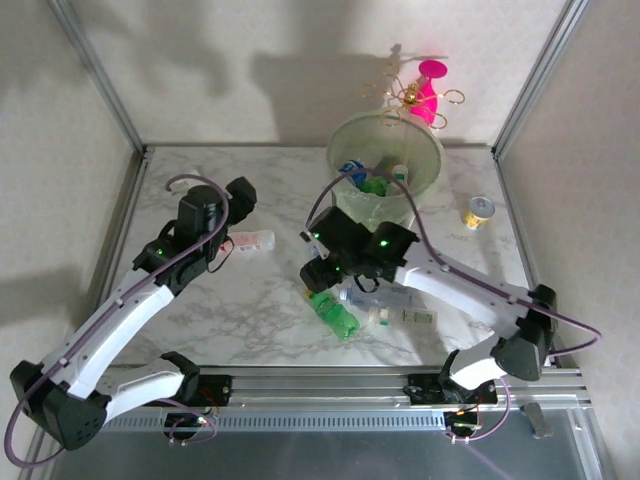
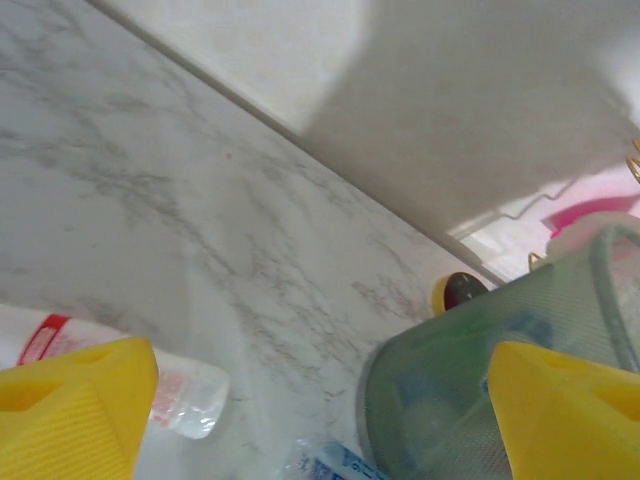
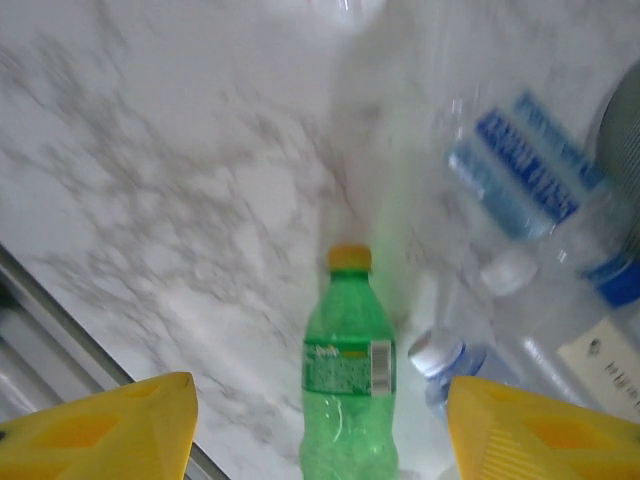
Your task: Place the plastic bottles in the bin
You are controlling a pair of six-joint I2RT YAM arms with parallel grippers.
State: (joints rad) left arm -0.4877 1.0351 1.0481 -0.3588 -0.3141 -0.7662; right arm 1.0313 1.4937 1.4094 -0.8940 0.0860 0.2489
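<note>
A green bottle (image 3: pixel 347 390) with a yellow cap lies on the marble table between my right gripper's (image 3: pixel 320 430) open fingers, with a gap on each side. In the top view my right gripper (image 1: pixel 318 280) hangs over the green bottle (image 1: pixel 335 312). Clear bottles with blue labels (image 3: pixel 520 175) lie beside it. My left gripper (image 2: pixel 320 425) is open with nothing between its fingers; a clear bottle with a red label (image 2: pixel 185 400) lies by its left finger. The bin (image 1: pixel 385 165) stands at the back and holds several bottles. The left gripper (image 1: pixel 236 234) is to the bin's left.
A small gold-topped can (image 1: pixel 480 212) stands right of the bin. A pink-and-gold ornament (image 1: pixel 425 95) sits behind it. Metal frame posts run along both sides of the table, and a rail (image 1: pixel 330 385) runs along the near edge.
</note>
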